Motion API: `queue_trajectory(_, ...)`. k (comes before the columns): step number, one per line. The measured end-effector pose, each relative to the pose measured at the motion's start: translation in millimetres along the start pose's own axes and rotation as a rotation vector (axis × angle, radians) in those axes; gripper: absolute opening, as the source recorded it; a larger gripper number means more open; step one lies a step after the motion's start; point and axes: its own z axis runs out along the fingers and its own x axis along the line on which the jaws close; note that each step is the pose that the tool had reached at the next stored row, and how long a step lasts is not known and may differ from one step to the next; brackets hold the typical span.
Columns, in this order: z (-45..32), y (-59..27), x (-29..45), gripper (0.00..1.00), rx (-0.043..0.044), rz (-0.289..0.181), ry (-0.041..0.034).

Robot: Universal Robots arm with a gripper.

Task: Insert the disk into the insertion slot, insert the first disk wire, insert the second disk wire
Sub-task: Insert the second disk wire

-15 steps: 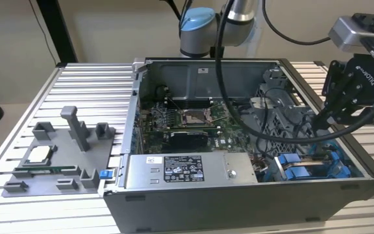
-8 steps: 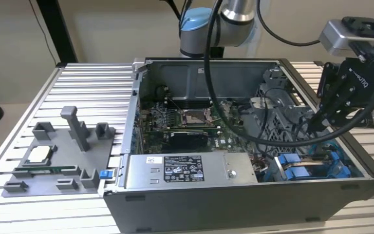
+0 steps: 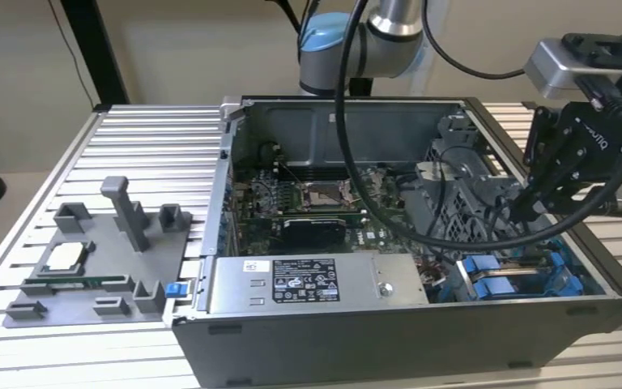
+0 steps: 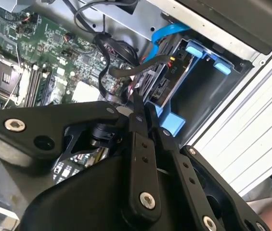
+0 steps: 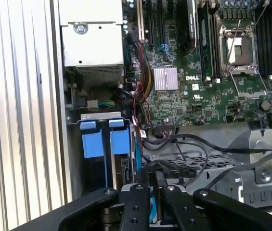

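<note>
Exterior view: gripper (image 3: 524, 212) hangs at three o'clock, over the case corner holding the disk (image 3: 505, 279).
Disk: seated in the insertion slot (image 4: 208, 96), blue tabs outward for pulling.
Fingers: pressed together, seemingly pinching a dark wire at the disk's connector.

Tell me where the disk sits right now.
The disk sits in the insertion slot at the case's front corner, on the exterior view's right, beside the power supply.

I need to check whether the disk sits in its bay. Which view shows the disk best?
The first wrist view: the disk stands in its bay with both blue tabs plain. The second wrist view shows its connector end. The exterior view shows blue frame.
</note>
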Motion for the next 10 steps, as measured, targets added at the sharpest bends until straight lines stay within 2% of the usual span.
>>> queue_trajectory(1, 0.3, 0.1, 0.1, 0.00, -0.0007, -0.007, 0.0023)
queue_trajectory(3, 0.4, 0.1, 0.1, 0.00, -0.0025, -0.025, 0.0120)
queue_trajectory(6, 0.7, 0.3, 0.2, 0.00, -0.0028, -0.042, 0.0326)
queue_trajectory(8, 1.4, 0.8, 0.3, 0.00, 0.0045, -0.051, 0.0438)
queue_trajectory(10, 2.3, 3.6, 0.7, 0.00, 0.0205, -0.054, 0.0480)
